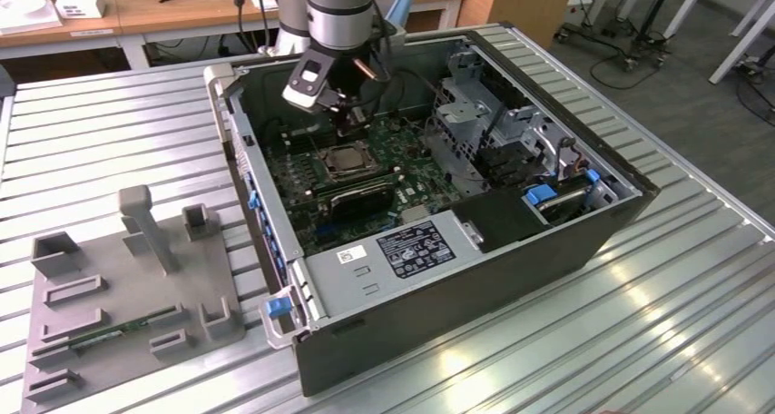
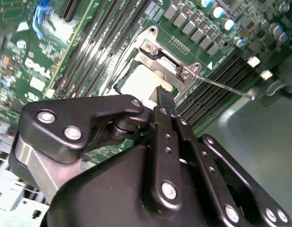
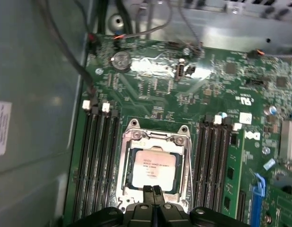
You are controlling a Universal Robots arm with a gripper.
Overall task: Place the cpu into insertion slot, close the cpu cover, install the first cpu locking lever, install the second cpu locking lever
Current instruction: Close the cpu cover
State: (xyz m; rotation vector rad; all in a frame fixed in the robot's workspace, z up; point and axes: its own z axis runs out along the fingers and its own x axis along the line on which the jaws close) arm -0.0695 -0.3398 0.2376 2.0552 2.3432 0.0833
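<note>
Your arm is reaching into an open computer case [image 1: 485, 251] lying on a ribbed metal tabletop [image 1: 122, 142]. Its fingers [image 3: 149, 193] are pressing together, gripping nothing, and are hanging at one edge of the insertion slot [image 3: 131, 125]. The cpu [image 3: 153, 169] is sitting flat in that slot, its pale top showing through the window of the cpu cover [image 3: 157, 138], which is lying down over it. In the second wrist view, a thin locking lever [image 2: 221, 86] is sticking out over the memory slots [image 2: 228, 68].
</note>
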